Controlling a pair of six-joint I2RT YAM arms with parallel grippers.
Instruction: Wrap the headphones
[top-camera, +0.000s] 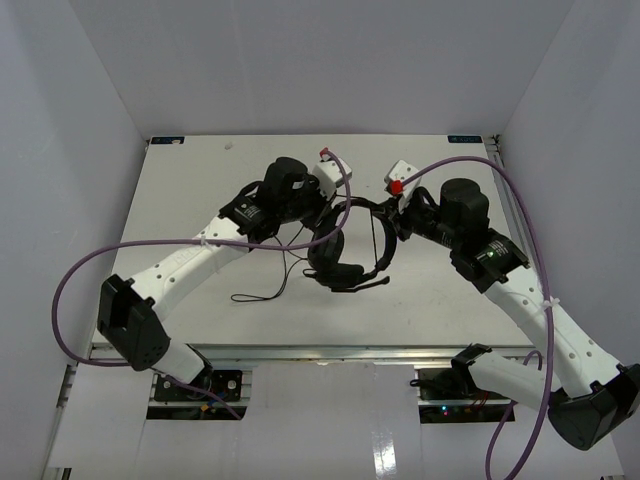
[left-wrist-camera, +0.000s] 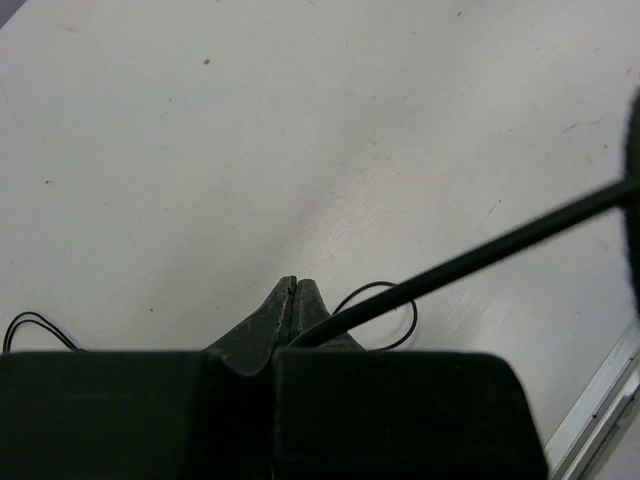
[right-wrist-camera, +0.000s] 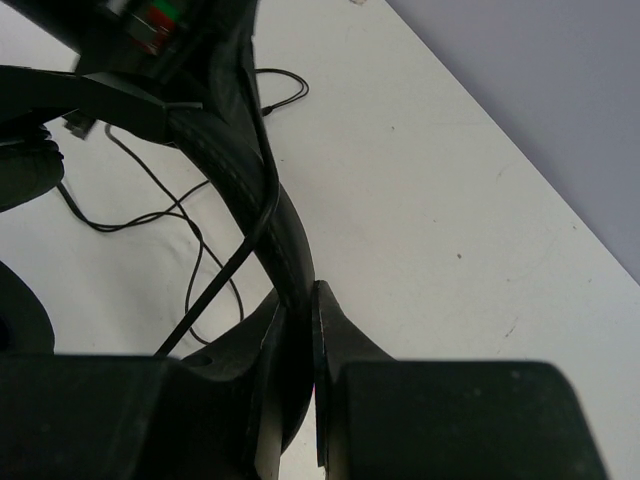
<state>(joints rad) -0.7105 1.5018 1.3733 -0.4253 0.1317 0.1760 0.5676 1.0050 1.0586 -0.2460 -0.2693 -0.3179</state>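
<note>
Right gripper (right-wrist-camera: 298, 300) clenched on headband (right-wrist-camera: 228, 165) of headphones (top-camera: 328, 258), left gripper (left-wrist-camera: 293, 290) clenched on their cord (left-wrist-camera: 480, 255), over desk (top-camera: 200, 180) centre.

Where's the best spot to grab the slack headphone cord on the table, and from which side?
Probably the flat run of cord left of the earcups. Come straight down with the jaws across the line. It lies thin and flat on the table, so a side approach has nothing to catch.
</note>
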